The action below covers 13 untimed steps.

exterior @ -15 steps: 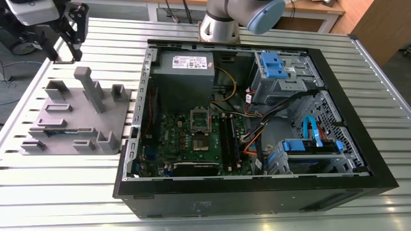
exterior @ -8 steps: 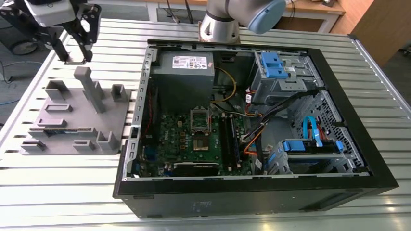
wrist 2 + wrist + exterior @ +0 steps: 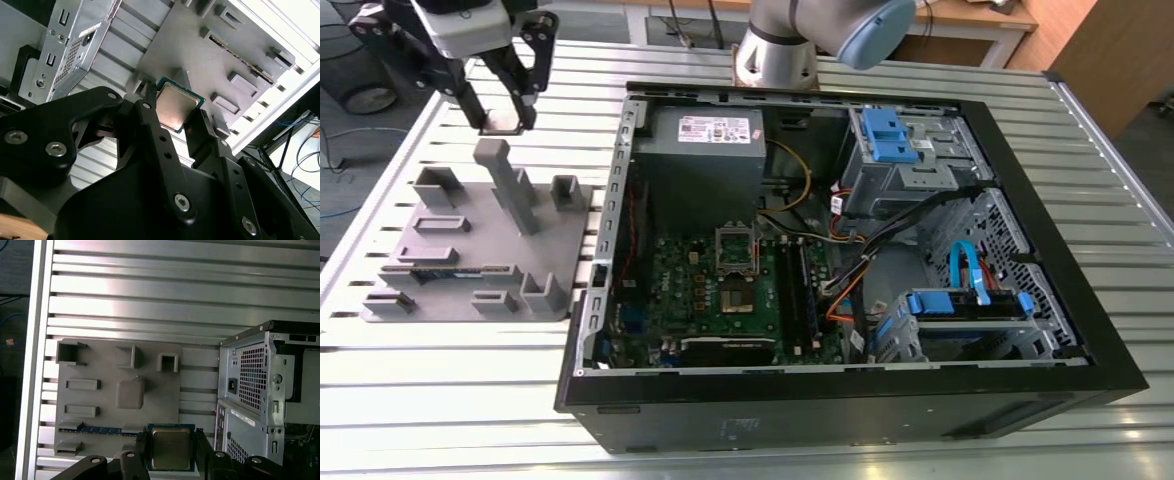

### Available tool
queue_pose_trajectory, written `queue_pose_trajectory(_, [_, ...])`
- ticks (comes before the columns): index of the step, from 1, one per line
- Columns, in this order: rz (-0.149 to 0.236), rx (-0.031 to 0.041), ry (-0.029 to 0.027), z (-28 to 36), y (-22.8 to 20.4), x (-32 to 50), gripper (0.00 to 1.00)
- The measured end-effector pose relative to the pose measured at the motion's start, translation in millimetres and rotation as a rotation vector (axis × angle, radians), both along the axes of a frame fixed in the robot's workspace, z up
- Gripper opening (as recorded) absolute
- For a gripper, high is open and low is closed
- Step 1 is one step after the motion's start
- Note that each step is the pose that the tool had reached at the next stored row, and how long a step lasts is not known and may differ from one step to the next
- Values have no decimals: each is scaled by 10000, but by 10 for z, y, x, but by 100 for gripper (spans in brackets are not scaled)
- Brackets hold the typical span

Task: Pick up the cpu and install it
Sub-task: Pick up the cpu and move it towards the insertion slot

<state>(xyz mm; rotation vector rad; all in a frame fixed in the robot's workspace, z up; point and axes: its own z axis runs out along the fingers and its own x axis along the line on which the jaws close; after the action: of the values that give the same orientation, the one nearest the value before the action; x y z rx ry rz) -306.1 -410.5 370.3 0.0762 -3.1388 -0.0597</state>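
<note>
Between two black gripper fingers (image 3: 159,135), clamps one cpu (image 3: 175,107): square, silver top, green rim; near one grey fixture plate (image 3: 107,366).

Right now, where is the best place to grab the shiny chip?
Grip the chip by two opposite thin edges, coming down over its flat top. It is flat and square, so only the edges offer grip; the hand pinches it that way.

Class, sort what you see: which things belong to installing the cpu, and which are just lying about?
Job: cpu, held in the gripper; motherboard in the open computer case.
Lying about: grey plate; memory stick on it; power supply; drive cage.
</note>
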Motion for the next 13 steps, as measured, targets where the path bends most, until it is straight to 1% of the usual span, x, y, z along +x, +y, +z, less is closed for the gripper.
queue_pose_trajectory(9, [0,0,1,-4,0,187,47])
queue_pose_trajectory(13, [-1,0,0,-6,0,253,47])
